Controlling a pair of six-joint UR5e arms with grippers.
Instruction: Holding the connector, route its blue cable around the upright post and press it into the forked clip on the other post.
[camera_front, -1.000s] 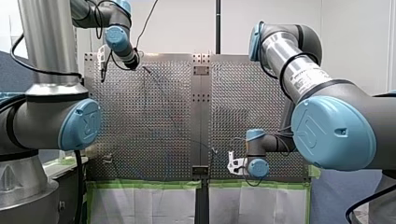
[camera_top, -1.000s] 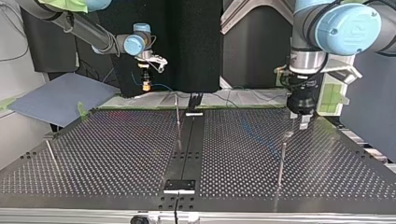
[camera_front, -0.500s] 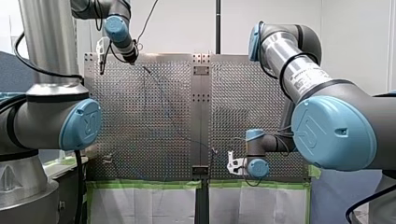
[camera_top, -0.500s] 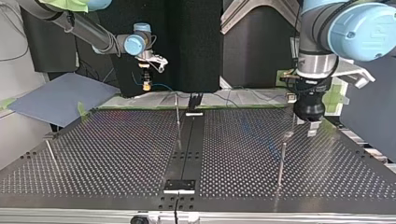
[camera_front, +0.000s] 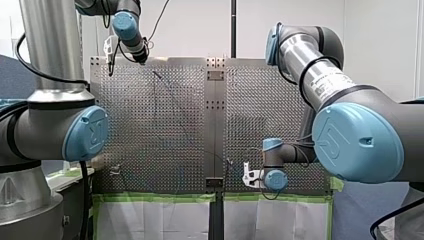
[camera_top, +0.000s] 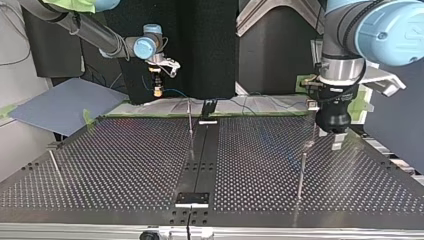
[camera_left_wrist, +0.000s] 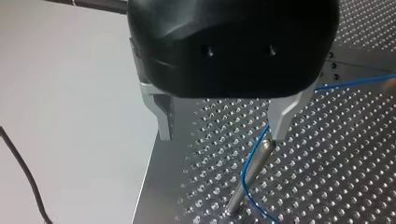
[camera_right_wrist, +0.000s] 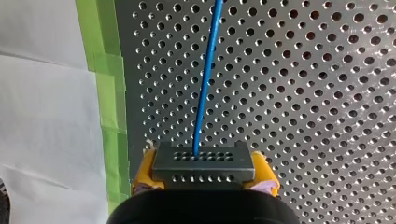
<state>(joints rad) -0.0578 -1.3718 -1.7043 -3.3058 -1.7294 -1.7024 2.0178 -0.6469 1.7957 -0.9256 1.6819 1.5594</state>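
Note:
My right gripper (camera_right_wrist: 204, 179) is shut with its yellow pads on the grey connector (camera_right_wrist: 203, 163). The blue cable (camera_right_wrist: 207, 79) runs straight out of the connector over the perforated plate. In the top view this gripper (camera_top: 157, 90) hangs above the table's far edge. My left gripper (camera_left_wrist: 222, 135), black with metal fingers (camera_left_wrist: 282, 119), is open and holds nothing. One fingertip stands just above the tip of an upright post (camera_left_wrist: 250, 173), and the cable (camera_left_wrist: 252, 156) passes along that post. In the top view my left gripper (camera_top: 335, 138) hovers just past the post (camera_top: 301, 171).
Another thin post (camera_top: 190, 121) stands near the table's middle strip (camera_top: 199, 165), and a leaning one (camera_top: 55, 165) at the top view's left. A blue-grey sheet (camera_top: 60, 104) lies beyond the table. Green tape (camera_right_wrist: 108, 107) lines the plate's edge.
My left arm has risen a little, its gripper open all along. The right arm has stayed put.

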